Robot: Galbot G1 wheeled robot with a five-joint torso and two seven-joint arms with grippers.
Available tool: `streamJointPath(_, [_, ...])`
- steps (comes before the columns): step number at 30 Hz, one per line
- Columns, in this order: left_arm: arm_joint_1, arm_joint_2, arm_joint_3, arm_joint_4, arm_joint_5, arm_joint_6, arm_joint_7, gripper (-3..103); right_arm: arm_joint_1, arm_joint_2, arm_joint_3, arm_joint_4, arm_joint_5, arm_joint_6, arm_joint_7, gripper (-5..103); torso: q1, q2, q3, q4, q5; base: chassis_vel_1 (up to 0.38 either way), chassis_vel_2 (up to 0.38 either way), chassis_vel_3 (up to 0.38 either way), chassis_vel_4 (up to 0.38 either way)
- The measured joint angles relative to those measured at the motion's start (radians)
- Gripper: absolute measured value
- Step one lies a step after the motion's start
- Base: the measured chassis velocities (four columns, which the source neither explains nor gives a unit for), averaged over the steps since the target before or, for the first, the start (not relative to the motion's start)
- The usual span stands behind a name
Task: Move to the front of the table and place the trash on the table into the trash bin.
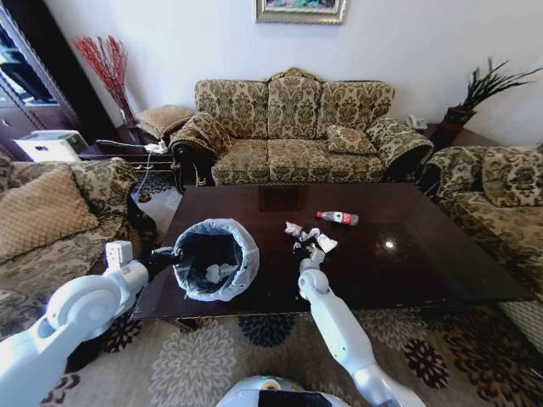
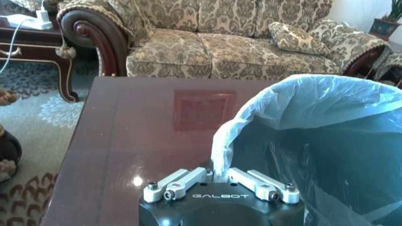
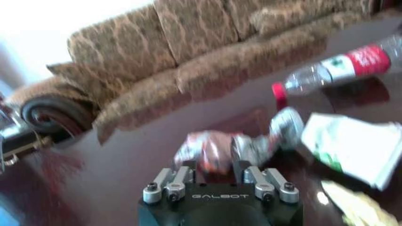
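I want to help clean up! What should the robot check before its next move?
1. Trash bin held at its rim by the left tool: ok.
2. Bin mouth open: ok.
3. Right tool at the wrapper scraps: ok.
4. A scrap gripped in the right tool: cannot tell.
5. Bottle lies apart on the table, not in the bin: not ok.

Bin left on desk, trash at centre
Trash bin [image 1: 215, 259] on desk [image 1: 424, 263] near its front-left edge, scraps inside; wrapper scraps [image 1: 310, 236] right of it mid-desk; bottle [image 1: 338, 218] lying just behind them; sofa [image 1: 293, 127] behind desk
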Motion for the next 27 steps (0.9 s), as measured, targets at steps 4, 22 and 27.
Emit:
streamJointPath(4, [0.000,0.001,0.000,0.000,0.000,-0.001,0.001,0,0.028,0.006,0.009,-0.031,0.004,0.020,0.005,50,0.000,0.000,0.000,0.0003,0.0000,0.000,0.000,0.000,0.000])
streamJointPath(22, [0.003,-0.011,-0.001,-0.001,0.002,-0.003,0.003,0,0.081,0.007,0.031,-0.163,-0.034,0.016,0.039,76,0.000,0.000,0.000,0.0001,0.0001,0.000,0.000,0.000,0.000])
streamJointPath(27, [0.003,-0.012,0.000,0.002,0.004,-0.004,0.002,0,0.081,0.007,0.031,-0.166,-0.035,0.014,0.026,54,0.000,0.000,0.000,0.0002,0.0000,0.000,0.000,0.000,0.000])
